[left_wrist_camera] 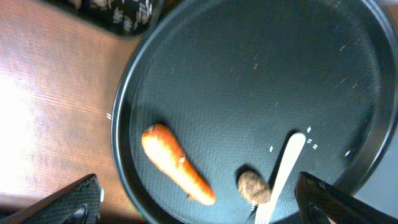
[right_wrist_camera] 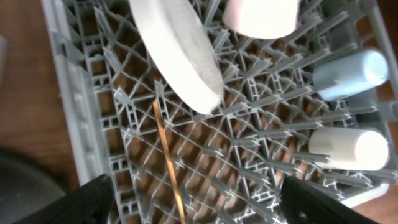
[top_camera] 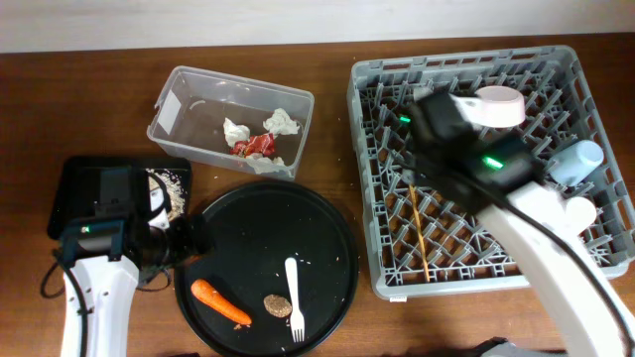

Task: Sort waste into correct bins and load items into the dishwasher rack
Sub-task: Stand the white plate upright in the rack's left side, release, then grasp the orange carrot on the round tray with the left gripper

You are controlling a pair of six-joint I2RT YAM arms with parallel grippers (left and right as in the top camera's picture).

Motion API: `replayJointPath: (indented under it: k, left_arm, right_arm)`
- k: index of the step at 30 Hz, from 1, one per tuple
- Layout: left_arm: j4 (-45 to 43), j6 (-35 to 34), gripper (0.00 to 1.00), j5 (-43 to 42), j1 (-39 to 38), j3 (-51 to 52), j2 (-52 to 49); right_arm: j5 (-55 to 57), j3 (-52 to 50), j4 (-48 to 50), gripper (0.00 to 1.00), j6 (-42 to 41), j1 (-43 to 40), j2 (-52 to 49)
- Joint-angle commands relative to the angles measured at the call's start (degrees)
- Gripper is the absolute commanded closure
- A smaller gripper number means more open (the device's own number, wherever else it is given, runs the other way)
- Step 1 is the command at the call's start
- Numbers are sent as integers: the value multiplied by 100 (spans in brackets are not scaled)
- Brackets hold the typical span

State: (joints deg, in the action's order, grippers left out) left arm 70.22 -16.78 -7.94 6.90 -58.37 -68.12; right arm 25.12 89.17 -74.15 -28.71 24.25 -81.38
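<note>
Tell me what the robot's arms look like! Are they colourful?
Mostly white and black. The left arm and right arm each have a long smooth white tube ending in a chunky black block with small green lights glowing on it. A thin black cable loops beside the left one. The jaws are black and blocky.

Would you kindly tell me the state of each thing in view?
plate, on edge in rack
pink bowl, in rack
blue cup, on its side in rack
cream cup, on its side in rack
chopstick, lying in rack
fork, lying on round tray
carrot, on round tray
brown lump, on round tray
clear tub, holds tissues and wrapper
left tool, open, empty
right tool, open, empty
</note>
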Motion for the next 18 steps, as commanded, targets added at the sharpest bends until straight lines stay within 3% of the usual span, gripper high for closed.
replayJointPath:
  k: [1, 5, 8, 16, 18]
  left_arm:
    - [164, -68, 1, -396, 24, 444, 31]
    - [-146, -890, 1, -584, 24, 1617, 31]
    - [-831, -1113, 1, -625, 24, 2157, 31]
    - [-1547, -1495, 3, -627, 24, 2719, 20]
    - [-1779, -1515, 9, -623, 24, 2726, 20]
  right_arm:
    - [-544, 52, -546, 8, -46, -428, 400]
    - [-546, -46, -1019, 7, -44, -782, 439]
    - [-588, -50, -1025, 7, -44, -782, 413]
    - [-675, -50, -1062, 7, -44, -782, 413]
    - [-675, -50, -1080, 7, -44, -782, 413]
